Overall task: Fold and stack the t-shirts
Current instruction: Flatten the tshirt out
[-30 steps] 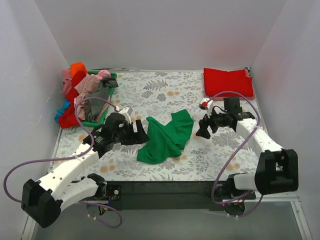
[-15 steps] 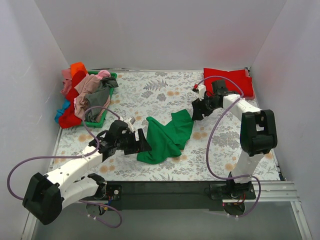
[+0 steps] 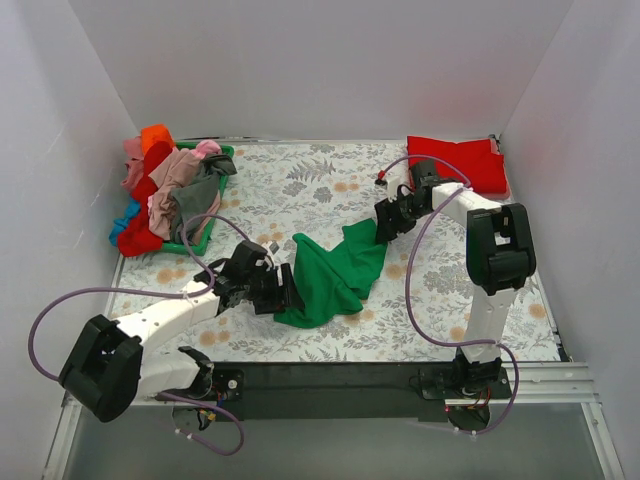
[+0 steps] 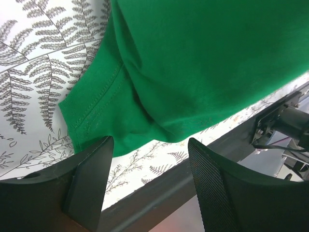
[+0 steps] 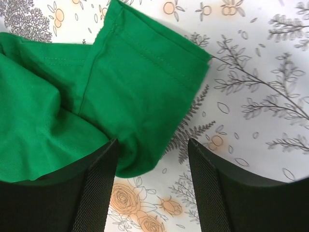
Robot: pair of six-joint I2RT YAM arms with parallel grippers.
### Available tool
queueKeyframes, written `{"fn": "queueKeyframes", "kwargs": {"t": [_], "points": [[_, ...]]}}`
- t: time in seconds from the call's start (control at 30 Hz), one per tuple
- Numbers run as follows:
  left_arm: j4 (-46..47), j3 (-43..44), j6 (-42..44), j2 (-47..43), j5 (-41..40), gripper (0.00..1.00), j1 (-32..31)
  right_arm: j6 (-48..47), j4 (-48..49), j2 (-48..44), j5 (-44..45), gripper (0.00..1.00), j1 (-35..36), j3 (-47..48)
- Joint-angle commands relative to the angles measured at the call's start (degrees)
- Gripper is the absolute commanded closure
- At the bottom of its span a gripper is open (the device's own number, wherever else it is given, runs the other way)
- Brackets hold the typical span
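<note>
A crumpled bright green t-shirt (image 3: 335,272) lies on the floral cloth at mid table. My left gripper (image 3: 281,289) is open at its near left hem; the left wrist view shows that hem (image 4: 96,108) just ahead of the fingers (image 4: 89,181). My right gripper (image 3: 385,222) is open at the shirt's far right corner; the right wrist view shows a sleeve (image 5: 145,82) partly between the fingers (image 5: 99,186). A folded red t-shirt (image 3: 455,163) lies at the back right. Red, orange, pink, grey and blue shirts (image 3: 165,190) are heaped at the back left.
A green plastic basket (image 3: 200,235) sits under the heap at the back left. The floral-print cloth (image 3: 300,180) covers the table. The table's dark front edge (image 4: 193,169) lies just past the green shirt's near hem. White walls close in three sides.
My right arm swung from the right side inward and back to the green shirt's far right corner. My left gripper slid right up to the shirt's near left hem.
</note>
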Motion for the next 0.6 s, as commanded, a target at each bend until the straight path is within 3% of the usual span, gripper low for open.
{"fn": "queueKeyframes", "kwargs": {"t": [0.0, 0.37, 0.57], "points": [[0.89, 2.07, -0.1, 1.11, 0.09, 0.39, -1.09, 0.91, -1.16, 0.91, -2.22, 0.35, 0.76, 2.33], [-0.25, 4.09, 0.51, 4.36, -2.11, 0.47, -3.29, 1.09, -1.24, 1.62, -3.01, 0.38, 0.84, 2.42], [-3.85, 4.71, 2.89, -0.11, -4.39, 0.47, -3.46, 0.91, -1.42, 1.27, -3.37, 0.38, 0.85, 2.34]]}}
